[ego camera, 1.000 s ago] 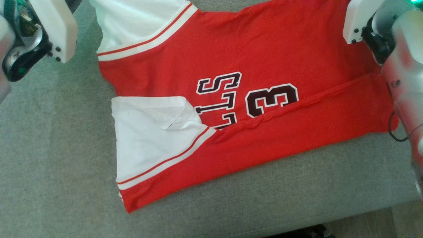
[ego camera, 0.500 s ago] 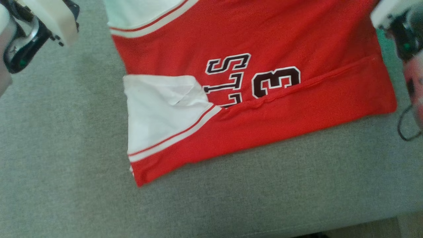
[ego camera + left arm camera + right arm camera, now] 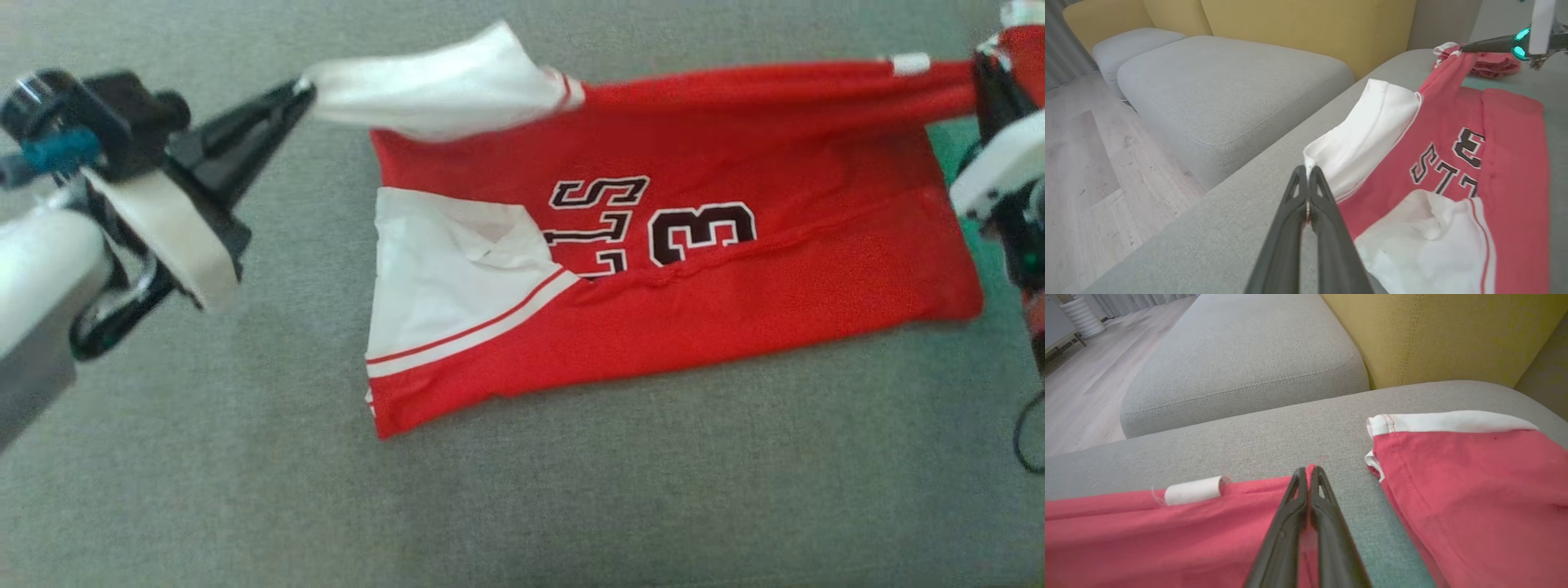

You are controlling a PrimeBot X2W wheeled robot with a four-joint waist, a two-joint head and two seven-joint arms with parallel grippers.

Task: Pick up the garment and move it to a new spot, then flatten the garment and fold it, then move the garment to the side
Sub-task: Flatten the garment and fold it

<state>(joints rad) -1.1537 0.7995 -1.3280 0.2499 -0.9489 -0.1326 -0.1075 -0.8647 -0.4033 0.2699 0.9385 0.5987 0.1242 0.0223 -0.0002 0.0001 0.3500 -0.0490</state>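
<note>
The garment [image 3: 735,302], a red jersey with white sleeves and dark lettering, lies on a grey cushion [image 3: 571,506] with its near side folded over. Its far edge is lifted and stretched taut between both grippers. At the left, my left gripper [image 3: 300,86] is shut on the tip of the far white sleeve [image 3: 441,86]. The left wrist view shows those fingers [image 3: 1327,212] pressed together on the sleeve's edge [image 3: 1310,157]. My right gripper [image 3: 980,77] is shut on the far red hem corner. Its fingertips [image 3: 1308,473] pinch red cloth near a white label [image 3: 1194,490].
Another red cloth with a white band [image 3: 1474,477] lies just right of my right gripper. A yellow sofa back [image 3: 1310,24] rises behind the cushion. Beyond the far edge are a second grey cushion [image 3: 1229,90] and the wood floor [image 3: 1081,163].
The head camera has shifted, and both grippers have risen. The far edge, which lay flat with its white sleeve spread, is now lifted, bunched and pulled taut between them.
</note>
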